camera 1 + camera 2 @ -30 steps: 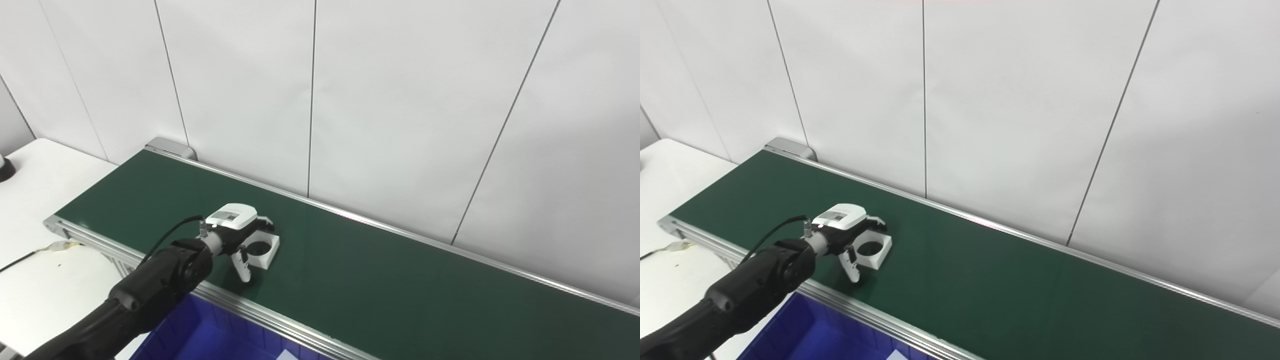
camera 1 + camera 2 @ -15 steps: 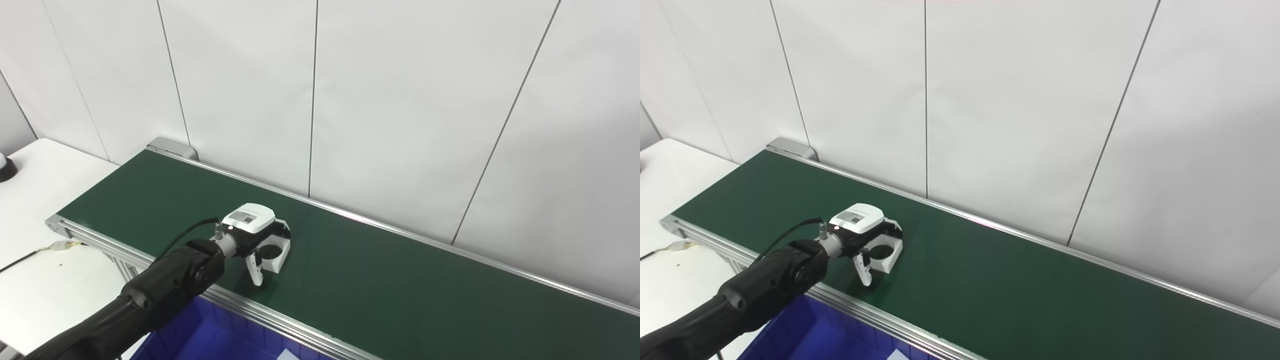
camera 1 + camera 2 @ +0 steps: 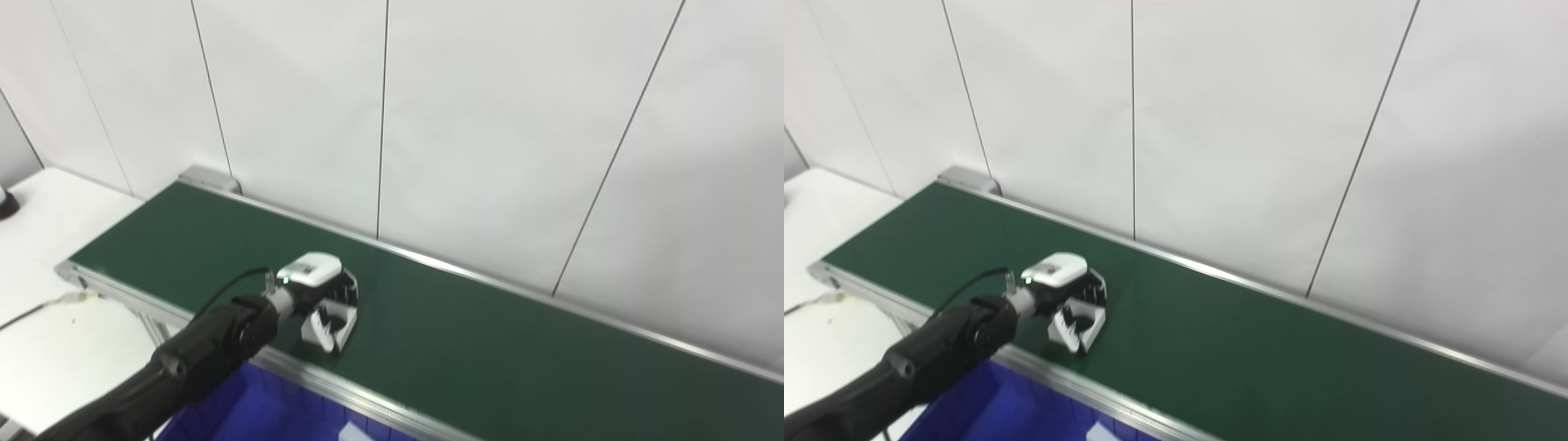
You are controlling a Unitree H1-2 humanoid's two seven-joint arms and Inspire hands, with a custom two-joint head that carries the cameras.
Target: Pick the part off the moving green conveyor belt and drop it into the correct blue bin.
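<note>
The white part (image 3: 336,327), a square block with a round hole, sits on the green conveyor belt (image 3: 490,355) near its front rail. My left hand (image 3: 320,289) reaches over it from the left on a black arm. Its fingers curl down around the block's far side and the thumb presses on the near side, so the hand is shut on the part (image 3: 1079,325). The block looks tipped up on the belt. The frames are slightly blurred. My right hand is out of view.
A blue bin (image 3: 257,410) stands below the belt's front rail, with a white scrap (image 3: 352,432) inside it. A white table (image 3: 43,355) with a cable (image 3: 37,306) lies at the left. White wall panels rise right behind the belt.
My left hand slid right along the belt with the part and its fingers closed around it. The part has tipped from lying flat. The camera shifted slightly.
</note>
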